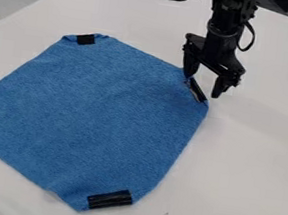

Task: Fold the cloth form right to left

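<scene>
Blue cloth [98, 113], one, black-taped corners: flat on white tabletop [254, 160]. Black hand [202, 86], one: spread at the upper-right corner's slanting tape strip [198, 91]; most cloth lies leftward and nearer the camera.

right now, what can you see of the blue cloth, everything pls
The cloth is blue, soft-looking and finely textured, spread mostly flat on the white table, with a blunt-cornered outline. Four black strips sit along its edge: upper, left, bottom and right. The open gripper is at the right strip; whether it touches the cloth is unclear.
</scene>
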Available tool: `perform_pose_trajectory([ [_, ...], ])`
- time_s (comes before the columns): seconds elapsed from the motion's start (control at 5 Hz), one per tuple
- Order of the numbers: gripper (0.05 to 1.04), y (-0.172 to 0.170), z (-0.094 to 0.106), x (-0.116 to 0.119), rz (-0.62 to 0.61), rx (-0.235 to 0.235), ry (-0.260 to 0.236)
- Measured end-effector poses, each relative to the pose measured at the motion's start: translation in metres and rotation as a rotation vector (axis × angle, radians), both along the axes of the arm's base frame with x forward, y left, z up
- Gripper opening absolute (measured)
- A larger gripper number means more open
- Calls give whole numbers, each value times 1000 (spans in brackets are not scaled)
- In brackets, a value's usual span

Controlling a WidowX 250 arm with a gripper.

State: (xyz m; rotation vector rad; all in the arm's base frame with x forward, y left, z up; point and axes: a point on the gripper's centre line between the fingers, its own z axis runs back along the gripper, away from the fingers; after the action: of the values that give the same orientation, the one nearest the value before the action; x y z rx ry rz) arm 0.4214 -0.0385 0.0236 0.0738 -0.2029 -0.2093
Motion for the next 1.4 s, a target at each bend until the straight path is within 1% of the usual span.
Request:
perform_pose_trajectory([
  [0.2, 995, -1, -14, -1, 0, -24, 17],
  [0.4, 931, -1, -14, -1, -10, -31, 17],
  [0.6, 679, -1, -15, 0, -9, -35, 16],
  [0.8, 419, 2, -15, -1, -23, -15, 19],
  [1.0, 211, 5, -14, -4, -27, 34, 24],
  [1.2, 91, 1, 7, -8, -1, 87, -23],
  [1.4, 67, 14, 38, -22, 71, 139, -117],
])
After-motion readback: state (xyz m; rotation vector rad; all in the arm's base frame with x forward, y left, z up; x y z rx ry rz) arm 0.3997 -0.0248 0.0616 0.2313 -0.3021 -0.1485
